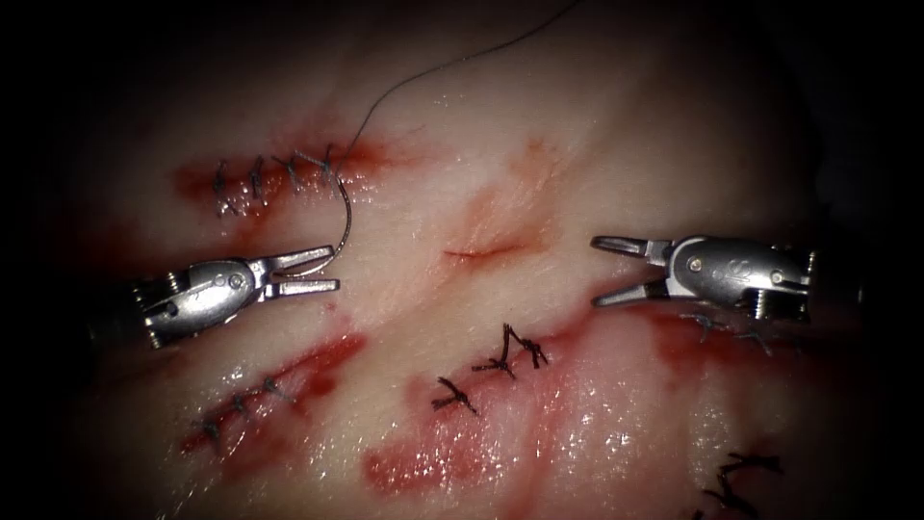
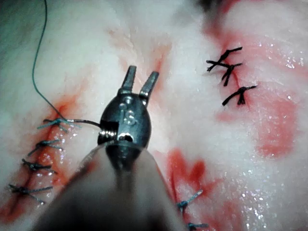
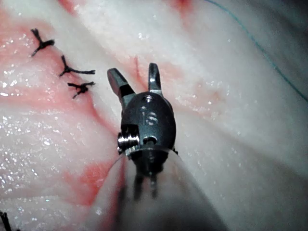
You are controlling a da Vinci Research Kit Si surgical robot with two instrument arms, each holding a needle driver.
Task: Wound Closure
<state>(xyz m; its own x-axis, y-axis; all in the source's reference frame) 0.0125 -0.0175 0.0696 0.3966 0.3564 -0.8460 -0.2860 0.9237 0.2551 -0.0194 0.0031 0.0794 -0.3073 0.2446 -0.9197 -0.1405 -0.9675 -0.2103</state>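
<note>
The tissue (image 1: 577, 135) has a small unstitched cut (image 1: 476, 253) in the middle. The curved needle (image 1: 347, 223) arcs from the right end of a stitched cut (image 1: 269, 178) at upper left down to my left tool's upper jaw. I cannot tell whether its upper end sits in the tissue. Thread (image 1: 423, 77) runs from that end up and off to the right. My left tool (image 1: 334, 269) is left of the small cut, its jaws open and holding nothing. The right tool (image 1: 595, 272) is to the right of that cut, open and empty. The left wrist view shows the left tool (image 2: 143, 72) open, with the needle (image 2: 84, 121) beside its body.
Another stitched cut (image 1: 255, 395) lies at lower left. Black knotted stitches (image 1: 500, 361) sit below the middle, and more (image 1: 736, 477) at lower right. Red fluid (image 1: 423, 467) pools on the lower tissue. A stitched line (image 1: 727, 327) runs under the right tool.
</note>
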